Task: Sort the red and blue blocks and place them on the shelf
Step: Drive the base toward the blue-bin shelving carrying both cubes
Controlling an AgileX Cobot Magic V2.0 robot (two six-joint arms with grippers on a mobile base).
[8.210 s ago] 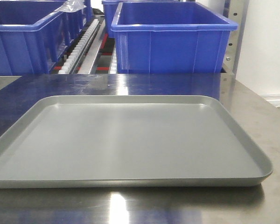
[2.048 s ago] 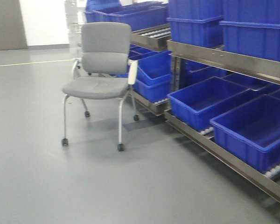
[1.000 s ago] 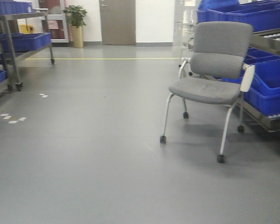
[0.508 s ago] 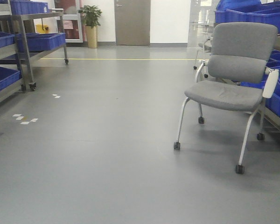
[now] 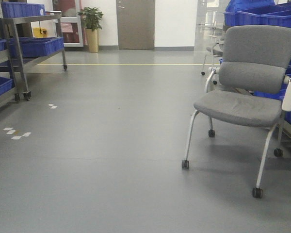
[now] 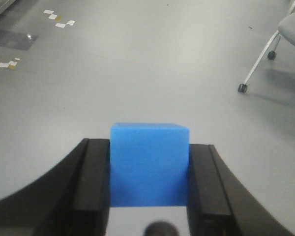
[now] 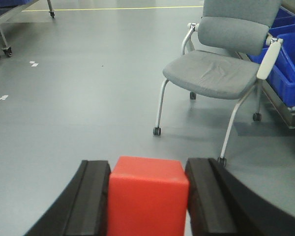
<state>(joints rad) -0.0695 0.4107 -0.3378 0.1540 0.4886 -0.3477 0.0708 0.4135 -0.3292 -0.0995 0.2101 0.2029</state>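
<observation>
Over grey floor point(image 6: 137, 64): my left hand point(image 6: 148, 150) pinches a matte blue cube point(image 6: 150, 169), right hand point(image 7: 147, 169) a matte red cube point(image 7: 147, 199).

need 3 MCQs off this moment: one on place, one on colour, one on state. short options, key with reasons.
1. In the front-facing view, where does the near grey chair stand?
A. At the right, by the blue bins
B. At the left, against the wheeled rack
C. In the middle, on the yellow floor line

2. What colour is the block between the fingers of the left gripper?
A. Red
B. Blue
C. Green

3. What is the state of the right gripper?
A. Open and empty
B. Shut on the red block
C. Shut on nothing

Key:
1 A, the chair fills the right side of the view with bins behind it.
2 B, the left wrist view shows the blue block between the black fingers.
3 B, both fingers press the red cube's sides.
</observation>
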